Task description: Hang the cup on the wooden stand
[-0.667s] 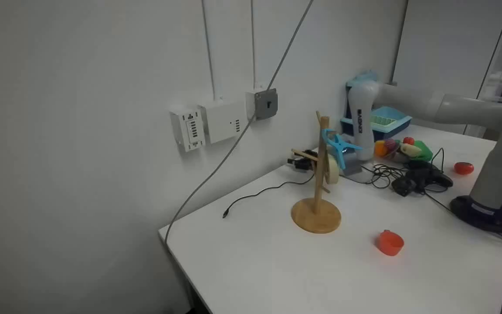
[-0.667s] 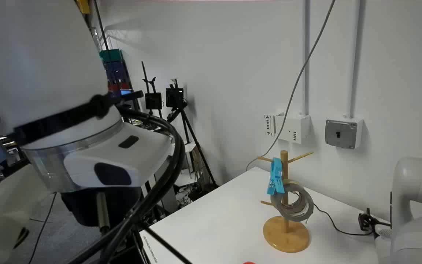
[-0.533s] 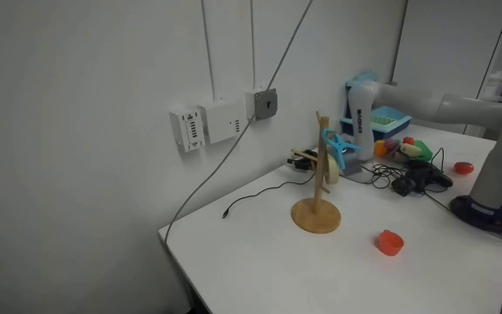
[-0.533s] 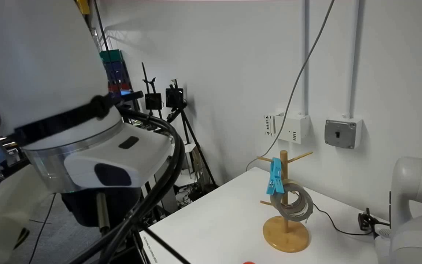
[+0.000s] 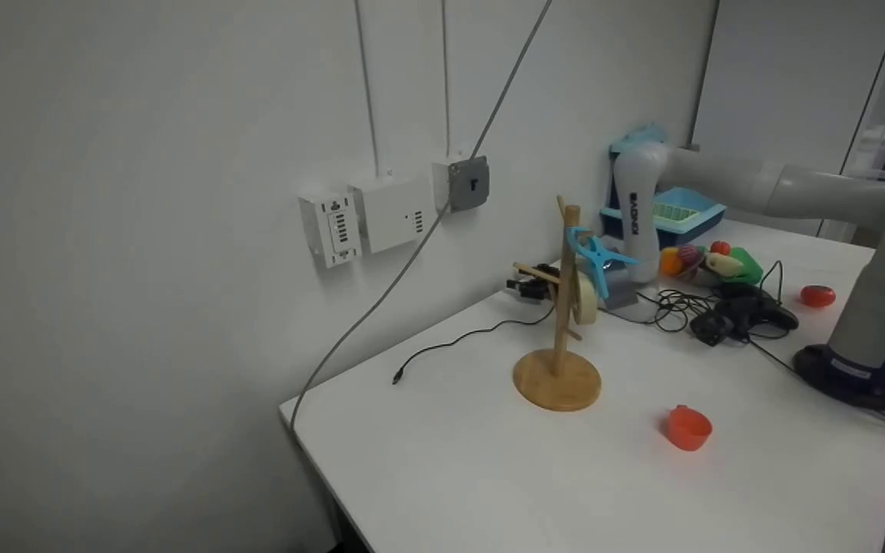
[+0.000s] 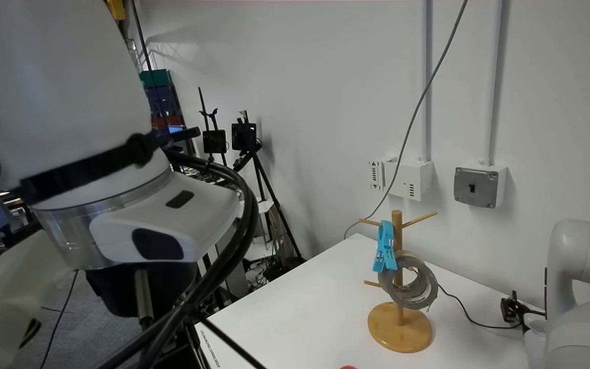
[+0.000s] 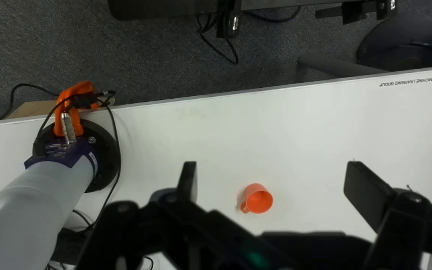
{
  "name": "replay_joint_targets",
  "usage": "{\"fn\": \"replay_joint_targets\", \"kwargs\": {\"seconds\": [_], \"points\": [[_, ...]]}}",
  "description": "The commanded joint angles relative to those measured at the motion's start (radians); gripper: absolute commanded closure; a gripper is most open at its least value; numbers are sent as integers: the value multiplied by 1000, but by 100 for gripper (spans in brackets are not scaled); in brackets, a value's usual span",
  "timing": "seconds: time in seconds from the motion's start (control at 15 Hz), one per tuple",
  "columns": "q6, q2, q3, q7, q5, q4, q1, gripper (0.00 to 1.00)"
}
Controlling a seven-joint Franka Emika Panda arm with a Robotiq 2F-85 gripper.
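The red-orange cup (image 5: 689,428) stands upright on the white table in front of the wooden stand. Only a sliver of the cup (image 6: 348,367) shows at the bottom edge of an exterior view. In the wrist view the cup (image 7: 259,201) lies between the fingers in the picture, well below them, its small handle toward the lower left. My gripper (image 7: 272,177) is wide open and empty, high above the table. The wooden stand (image 5: 558,382) is upright on its round base; it also shows in an exterior view (image 6: 400,328). It is out of the wrist view.
Tape rolls (image 6: 402,294) and a blue clip (image 6: 385,246) hang on the stand. A white-grey Kinova arm (image 5: 884,269) stands on the table, also in the wrist view (image 7: 39,202). Black cables and a controller (image 5: 742,311), toy food (image 5: 723,263) and a red object (image 5: 817,296) lie beyond.
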Motion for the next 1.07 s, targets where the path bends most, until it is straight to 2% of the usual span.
{"fn": "replay_joint_targets", "kwargs": {"seconds": [0.0,0.73,1.0], "points": [[-1,2,7,-5,6,2,-8,0],[-1,2,7,-5,6,2,-8,0],[21,37,25,7,5,3,4,0]]}}
